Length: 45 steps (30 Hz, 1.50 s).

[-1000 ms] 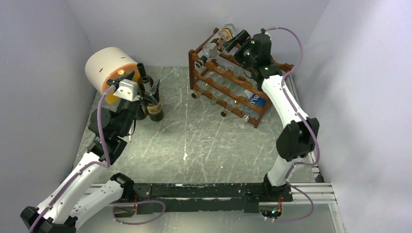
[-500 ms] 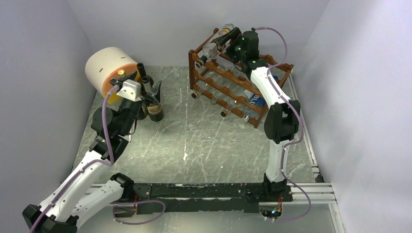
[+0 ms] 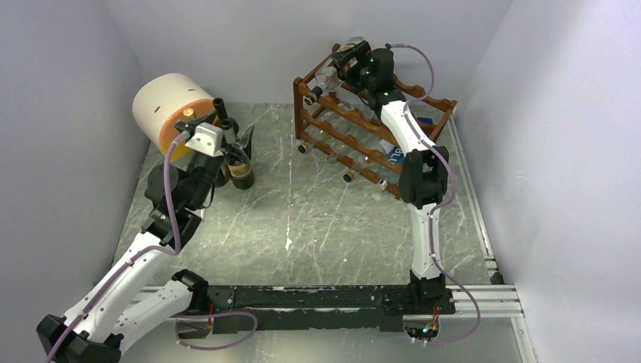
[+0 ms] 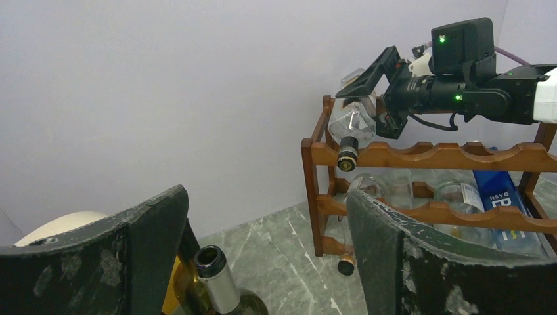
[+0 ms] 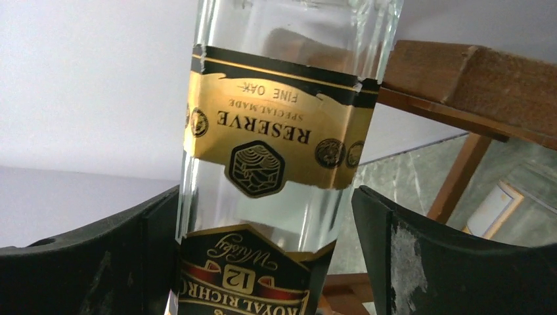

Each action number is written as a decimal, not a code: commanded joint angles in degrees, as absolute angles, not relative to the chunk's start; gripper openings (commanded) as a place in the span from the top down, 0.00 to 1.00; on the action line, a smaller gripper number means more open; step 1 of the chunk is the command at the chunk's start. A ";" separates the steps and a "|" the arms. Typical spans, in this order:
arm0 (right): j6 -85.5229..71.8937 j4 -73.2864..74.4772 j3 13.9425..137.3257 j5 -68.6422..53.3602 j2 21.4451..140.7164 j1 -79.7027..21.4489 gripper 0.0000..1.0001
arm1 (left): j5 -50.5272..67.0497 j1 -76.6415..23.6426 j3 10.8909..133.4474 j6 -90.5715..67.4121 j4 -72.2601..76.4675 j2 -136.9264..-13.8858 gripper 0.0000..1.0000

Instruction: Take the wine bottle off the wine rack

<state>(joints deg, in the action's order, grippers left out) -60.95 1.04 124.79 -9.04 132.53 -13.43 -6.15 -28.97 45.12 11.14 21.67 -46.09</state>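
Your right gripper (image 5: pixel 266 197) is up at the top tier of the wine rack (image 3: pixel 354 119), at its left end. Its fingers (image 5: pixel 125 256) are spread to either side of the wine bottle (image 5: pixel 276 131) — not clamped on it. In the right wrist view the left finger sits at the edge of the glass, and a thin gap shows on the right side. The wine bottle is clear and lies in the scallops of the top rails, with its capped neck poking out over the front rail. Its gold and black label reads "RESERVE" upside down. The lower tiers hold more bottles, among them a blue-labelled bottle (image 3: pixel 398 155).

Your left gripper (image 4: pixel 263 200) is well apart from the rack, fingers wide and holding nothing. It hangs over a green-glass bottle (image 4: pixel 213 275) that stands on the marble-patterned table (image 3: pixel 302 219), just beside a cream drum (image 3: pixel 170 106) with an orange end.
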 commanded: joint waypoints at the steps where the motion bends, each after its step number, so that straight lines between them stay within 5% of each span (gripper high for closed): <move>1: -63.39 -1.65 126.47 -9.38 134.57 -12.83 0.10 | -4.28 -28.56 44.82 10.66 23.82 -46.62 0.07; 6: -65.74 -4.24 124.59 -10.44 133.62 -12.75 0.46 | -4.02 -28.51 45.04 10.63 23.51 -46.78 0.07; 11: -67.67 -5.09 126.32 -12.75 131.05 -12.07 0.67 | -5.73 -28.48 44.87 10.65 23.73 -47.62 0.07; 24: -69.58 -15.11 109.36 -17.01 110.21 -8.50 0.98 | -5.24 -28.52 45.33 9.76 22.94 -48.68 0.08; 37: -78.64 -18.32 71.39 -24.87 75.69 -7.41 1.00 | 5.12 -28.97 45.96 5.31 23.78 -49.13 0.07; 45: -83.32 -6.44 64.18 -16.82 59.65 -12.10 1.00 | 19.01 -31.43 42.34 -2.87 36.00 -54.22 0.02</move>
